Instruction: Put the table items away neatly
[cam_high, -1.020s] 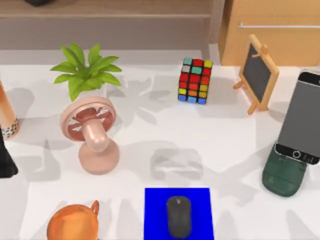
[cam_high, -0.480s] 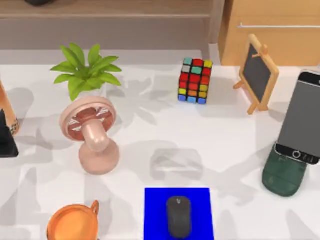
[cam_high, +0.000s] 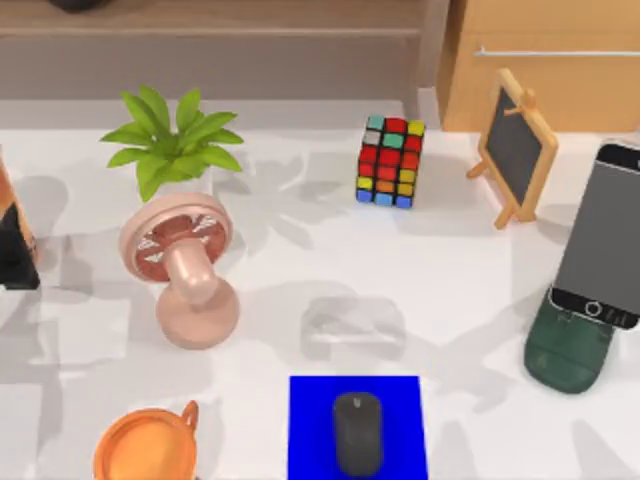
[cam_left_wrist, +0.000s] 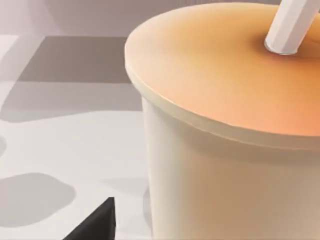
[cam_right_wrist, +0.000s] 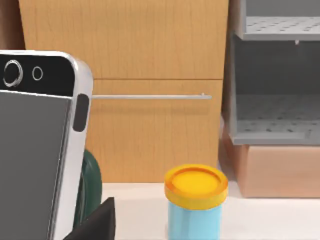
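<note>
The phone (cam_high: 600, 235) is leaning upright in a dark green stand (cam_high: 568, 352) at the tabletop's (cam_high: 300, 270) right edge. The mouse (cam_high: 357, 432) is lying on a blue pad (cam_high: 310, 425) at the front centre. The left gripper (cam_high: 15, 262) is hovering at the left edge beside a cup (cam_left_wrist: 225, 130); I cannot tell how its jaws are set.

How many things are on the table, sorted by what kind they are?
Gadgets: 3, the smartphone, mouse and pink fan.
Toys: 1, the puzzle cube.
Plants: 1.
Chalkboards: 1.
Cups and pots: 3, the straw cup, orange pot and yellow-lidded jar.
Total: 9
</note>
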